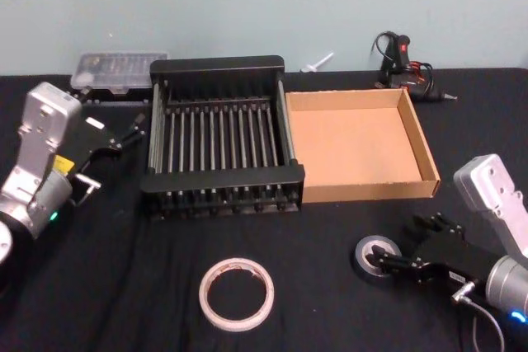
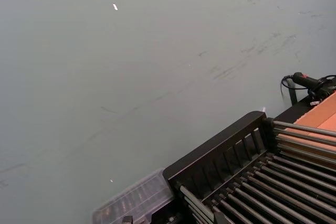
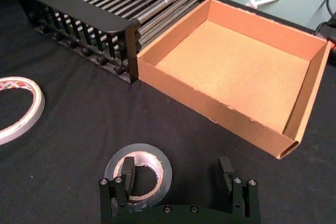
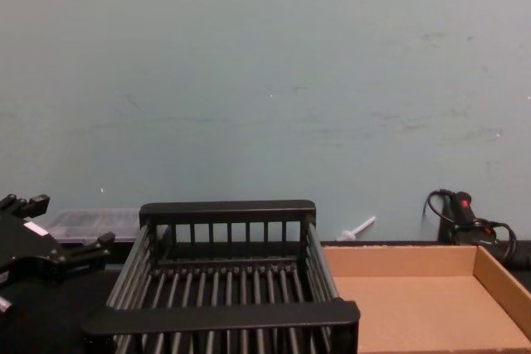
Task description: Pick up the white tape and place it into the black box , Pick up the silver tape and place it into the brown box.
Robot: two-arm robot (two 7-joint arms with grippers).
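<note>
Silver tape [image 1: 378, 256] flat on the cloth in front of the brown box [image 1: 360, 191], with the right gripper [image 1: 394, 261] at its rim.

In the right wrist view the fingers stand apart, one over the roll's pale core, the other clear of its outer wall, so the wall lies between them but off-centre; I judge a small sideways shift would centre it. The roll is dull grey, thick-walled. White tape [image 1: 236, 293] lies in front of the black box [image 1: 221, 188], red-marked. Left gripper [image 1: 106, 157] hangs beside the black box, fingers apart.
</note>
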